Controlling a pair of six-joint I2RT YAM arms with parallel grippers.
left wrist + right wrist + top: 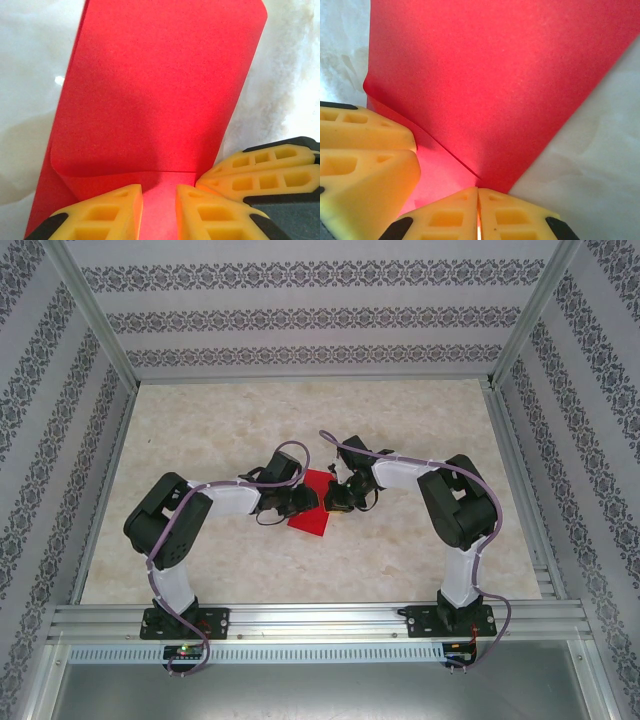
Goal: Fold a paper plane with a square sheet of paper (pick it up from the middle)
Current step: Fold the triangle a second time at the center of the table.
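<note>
Your right gripper (478, 197) is pinched shut on an edge of the square sheet of paper (160, 85). Your left gripper (159, 200), just beside it, stands slightly parted and grips nothing. The sheet sits mid-table (200, 430), one layer doubled over. By my judgement a first fold is begun and the dart shape is outstanding.

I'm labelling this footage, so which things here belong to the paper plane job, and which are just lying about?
Job: red paper sheet, partly folded; left claw, open over it; right claw, shut on it.
Not the job: marble table; patterned walls; metal frame.
</note>
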